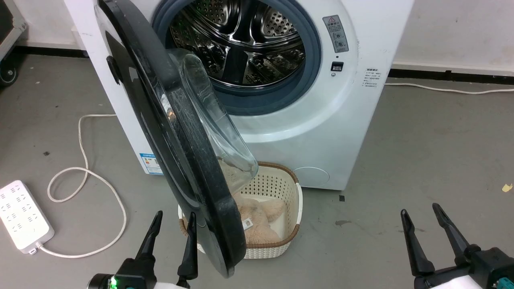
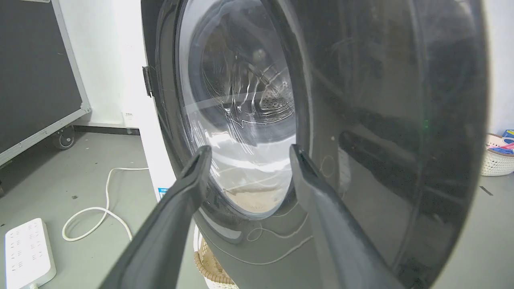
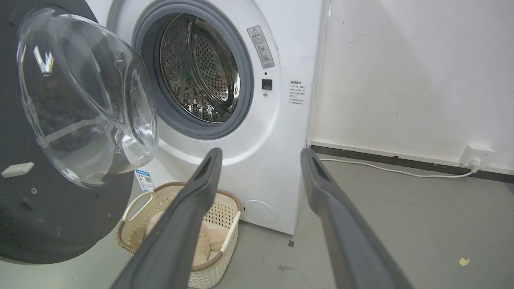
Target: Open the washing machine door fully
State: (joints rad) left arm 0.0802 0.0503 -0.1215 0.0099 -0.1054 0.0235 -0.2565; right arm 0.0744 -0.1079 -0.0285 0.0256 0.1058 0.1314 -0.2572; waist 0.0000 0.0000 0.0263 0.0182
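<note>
Cream woven-look plastic basket (image 1: 277, 186) stood on grey floor (image 1: 421, 152), holding beige fluffy fabric (image 1: 265, 228). White power strip (image 1: 24, 216) lay at left, its cable (image 1: 86, 176) looped beside it. Black metal-edged wheeled case (image 2: 36, 80) stood far left. Yellow scrap (image 1: 506, 187) lay far right.

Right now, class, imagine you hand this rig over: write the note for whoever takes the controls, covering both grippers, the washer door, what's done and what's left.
Left gripper: open, holding nothing, close to the outer face of the washing machine door; contact cannot be told.
Right gripper: open, empty, over the floor, apart from the door.
Done: door unlatched, swung partway out from the washing machine, above the basket.
Left: probably push it further toward its hinge side until fully open.
</note>
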